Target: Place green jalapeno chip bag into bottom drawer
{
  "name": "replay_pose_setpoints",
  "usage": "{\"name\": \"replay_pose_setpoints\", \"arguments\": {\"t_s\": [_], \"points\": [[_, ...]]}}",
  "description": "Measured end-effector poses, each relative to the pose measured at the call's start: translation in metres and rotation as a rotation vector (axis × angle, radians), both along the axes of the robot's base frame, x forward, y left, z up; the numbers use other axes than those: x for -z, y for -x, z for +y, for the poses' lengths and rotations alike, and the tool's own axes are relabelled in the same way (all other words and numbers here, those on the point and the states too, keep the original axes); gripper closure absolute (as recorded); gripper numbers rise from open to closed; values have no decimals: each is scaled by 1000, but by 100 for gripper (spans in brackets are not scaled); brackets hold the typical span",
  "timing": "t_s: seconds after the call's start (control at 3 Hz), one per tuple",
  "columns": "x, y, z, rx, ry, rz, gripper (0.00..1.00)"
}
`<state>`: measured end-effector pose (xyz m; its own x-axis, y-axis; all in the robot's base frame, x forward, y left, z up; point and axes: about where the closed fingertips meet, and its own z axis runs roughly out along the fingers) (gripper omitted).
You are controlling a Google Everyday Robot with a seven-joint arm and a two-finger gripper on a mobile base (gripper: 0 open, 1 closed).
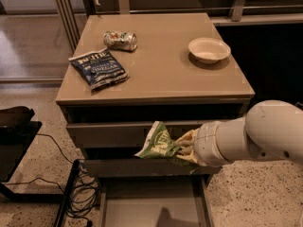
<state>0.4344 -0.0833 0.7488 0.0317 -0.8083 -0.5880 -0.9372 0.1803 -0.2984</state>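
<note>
**Mid-carry: bag held over the open drawer**

Tan flat-topped counter (161, 82) above three grey-taupe drawer fronts. Lowest of them, the shallow flat-bottomed bottom drawer (151, 207), pulled out. Thick white robot arm (258, 137) reaching in from the right at middle-drawer height. Crinkled green jalapeno chip bag (158, 143) hanging in the air before the middle front, above the tray, resting on nothing. Claw (185, 148) pinching the bag's right end. Likely the transport step. Next: lower over the tray, then release.

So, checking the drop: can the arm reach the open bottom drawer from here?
Probably yes. The tool, gripping the green jalapeno chip bag, hangs before the upper drawer fronts, above the open bottom drawer; nothing lies between.
</note>
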Motion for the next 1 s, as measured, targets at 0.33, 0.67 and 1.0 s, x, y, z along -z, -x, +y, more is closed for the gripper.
{"name": "replay_pose_setpoints", "arguments": {"t_s": [0.33, 0.67, 1.0], "points": [[0, 0, 0, 0, 0, 0, 100], [13, 1, 6, -9, -17, 27, 100], [61, 10, 8, -5, -101, 76, 100]]}}
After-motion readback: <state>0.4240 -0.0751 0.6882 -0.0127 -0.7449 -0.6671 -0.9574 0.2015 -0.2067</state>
